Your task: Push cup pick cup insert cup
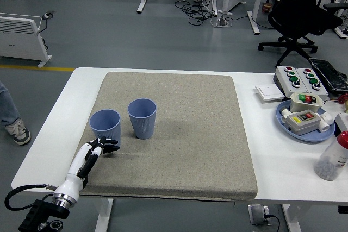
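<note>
Left hand (105, 146) low on the mat (185, 134), fingers (112, 143) loosely apart, touching the near cup (105, 126), gripping nothing. Best pushed low and slowly away toward the back of the mat, avoiding a tip.

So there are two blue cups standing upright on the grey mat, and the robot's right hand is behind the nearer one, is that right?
Not quite: it is the left hand, coming in from the lower left in the head view, not the right, which is out of view. The rest holds: two blue cups, the nearer cup and the other cup, stand upright on the grey mat.
</note>
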